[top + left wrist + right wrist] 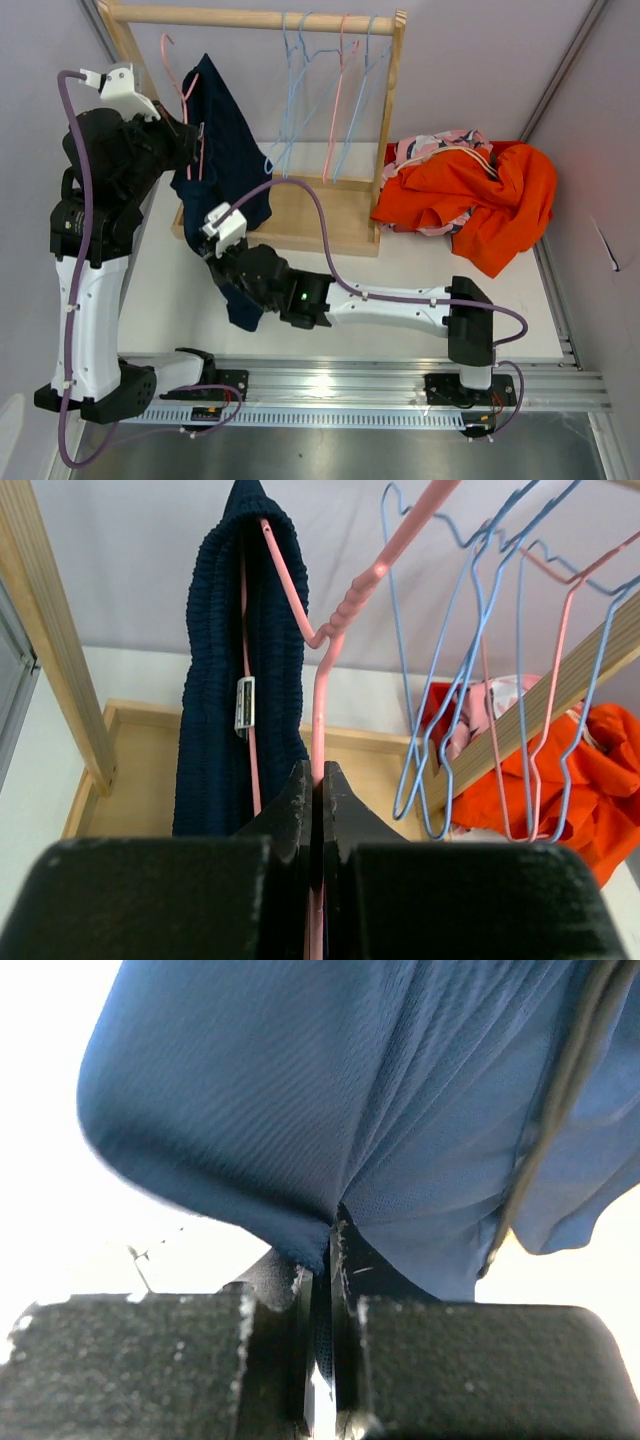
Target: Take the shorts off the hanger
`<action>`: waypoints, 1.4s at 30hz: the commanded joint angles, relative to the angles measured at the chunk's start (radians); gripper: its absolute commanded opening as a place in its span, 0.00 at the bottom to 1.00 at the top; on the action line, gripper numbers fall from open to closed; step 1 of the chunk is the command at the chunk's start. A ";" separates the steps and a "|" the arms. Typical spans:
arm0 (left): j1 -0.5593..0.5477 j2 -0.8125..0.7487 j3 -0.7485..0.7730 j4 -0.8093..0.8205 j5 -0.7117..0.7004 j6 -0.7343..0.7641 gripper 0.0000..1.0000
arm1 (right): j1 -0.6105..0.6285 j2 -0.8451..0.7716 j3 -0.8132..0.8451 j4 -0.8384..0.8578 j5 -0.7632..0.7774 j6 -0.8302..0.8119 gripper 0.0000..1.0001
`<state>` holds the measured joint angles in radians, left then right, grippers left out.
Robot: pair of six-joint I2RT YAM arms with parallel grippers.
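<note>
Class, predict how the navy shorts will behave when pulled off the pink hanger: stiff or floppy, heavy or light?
Probably floppy: the navy shorts drape in loose folds and bunch in the right gripper. Likely light: a thin pink hanger carries them.

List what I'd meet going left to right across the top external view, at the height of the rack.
left arm → navy shorts → empty wire hangers → rack's right post → orange shorts
</note>
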<state>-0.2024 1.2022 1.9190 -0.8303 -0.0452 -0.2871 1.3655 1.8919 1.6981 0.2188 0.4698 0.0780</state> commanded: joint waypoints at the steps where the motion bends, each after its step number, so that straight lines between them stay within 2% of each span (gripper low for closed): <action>1: 0.001 -0.030 0.026 0.126 -0.021 0.012 0.00 | 0.107 -0.065 -0.112 0.025 0.058 0.025 0.00; 5: 0.001 0.002 0.066 0.125 -0.074 0.038 0.00 | 0.256 -0.158 -0.273 0.002 0.182 0.054 0.00; 7: 0.001 0.022 0.104 0.122 -0.145 0.077 0.00 | 0.344 -0.212 -0.368 -0.006 0.248 0.083 0.00; 9: 0.003 0.046 0.115 0.117 -0.192 0.103 0.00 | 0.379 -0.243 -0.412 -0.047 0.288 0.174 0.00; 13: 0.003 0.045 0.089 0.117 -0.193 0.103 0.00 | 0.392 -0.295 -0.480 -0.041 0.322 0.215 0.00; 17: 0.001 0.011 0.049 0.057 -0.101 0.062 0.00 | 0.333 -0.300 -0.445 0.005 0.323 0.134 0.00; 19: 0.001 -0.030 -0.010 -0.007 -0.046 0.034 0.00 | 0.261 -0.284 -0.416 0.040 0.299 0.094 0.00; 22: 0.001 -0.101 -0.137 -0.070 0.037 0.016 0.00 | 0.135 -0.231 -0.315 0.060 0.218 0.034 0.00; 27: 0.001 -0.179 -0.293 -0.211 0.096 0.014 0.00 | -0.060 -0.076 -0.023 -0.019 0.104 -0.024 0.00; 30: 0.001 -0.237 -0.331 -0.239 0.128 0.009 0.00 | -0.094 -0.034 0.070 -0.100 0.090 -0.015 0.00; 32: -0.006 -0.263 -0.334 -0.236 0.104 0.012 0.00 | -0.094 -0.069 0.019 -0.092 0.102 -0.003 0.00; 35: -0.006 -0.244 -0.302 -0.216 0.061 0.035 0.00 | -0.063 -0.209 -0.214 -0.009 0.131 0.080 0.00; 36: -0.006 -0.231 -0.276 -0.202 0.045 0.037 0.00 | -0.049 -0.252 -0.353 0.008 0.147 0.127 0.00; 37: -0.006 -0.218 -0.232 -0.194 0.010 0.040 0.00 | -0.030 -0.343 -0.420 0.023 0.188 0.144 0.00; 40: -0.006 -0.147 -0.119 -0.147 -0.024 0.049 0.00 | 0.082 -0.470 -0.636 0.041 0.313 0.199 0.00; 42: -0.006 -0.087 -0.059 -0.110 -0.009 0.048 0.00 | 0.156 -0.577 -0.713 -0.021 0.357 0.255 0.00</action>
<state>-0.2073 1.0458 1.7576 -1.0576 -0.0296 -0.2535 1.4425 1.4773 1.0595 0.1616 0.6937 0.2241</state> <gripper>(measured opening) 0.025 0.042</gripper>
